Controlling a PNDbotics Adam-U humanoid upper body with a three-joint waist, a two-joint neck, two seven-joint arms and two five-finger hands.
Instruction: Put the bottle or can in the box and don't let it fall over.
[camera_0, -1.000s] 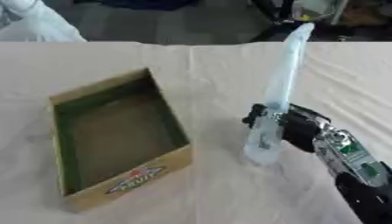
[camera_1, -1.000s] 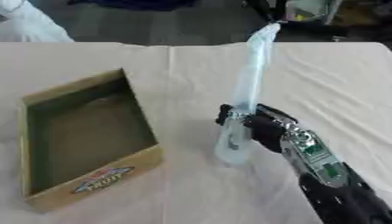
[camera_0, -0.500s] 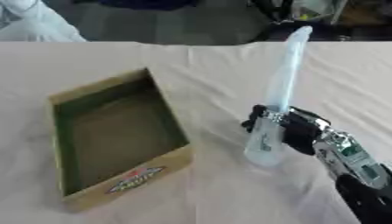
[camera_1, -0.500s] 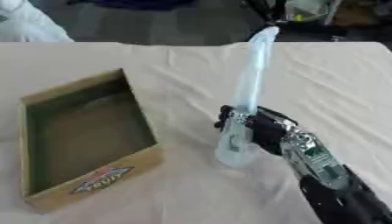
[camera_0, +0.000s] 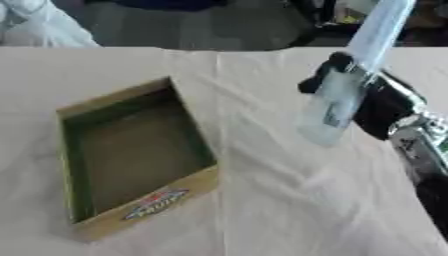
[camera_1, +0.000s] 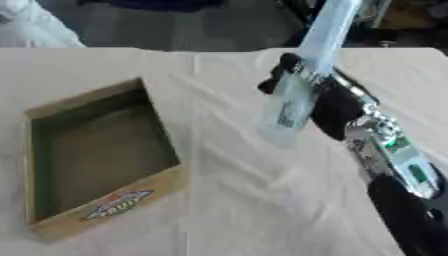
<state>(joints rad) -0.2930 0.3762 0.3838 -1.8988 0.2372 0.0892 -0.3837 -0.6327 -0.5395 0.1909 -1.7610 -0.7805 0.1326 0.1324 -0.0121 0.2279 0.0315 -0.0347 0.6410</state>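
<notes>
right hand (camera_1: 337, 107): fingers curled around the clear bottle (camera_1: 289, 102) | bottle: tilted, held in the air above the cloth-covered table (camera_0: 289, 200), to the right of the open box (camera_0: 131, 160) | box: empty

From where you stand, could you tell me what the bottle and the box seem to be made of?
The bottle, held by the right hand, looks like clear or pale bluish plastic: the background shows faintly through it and it has a soft sheen. The box appears to be matte brown cardboard with a greenish inner lining and a printed label on its near wall.
</notes>
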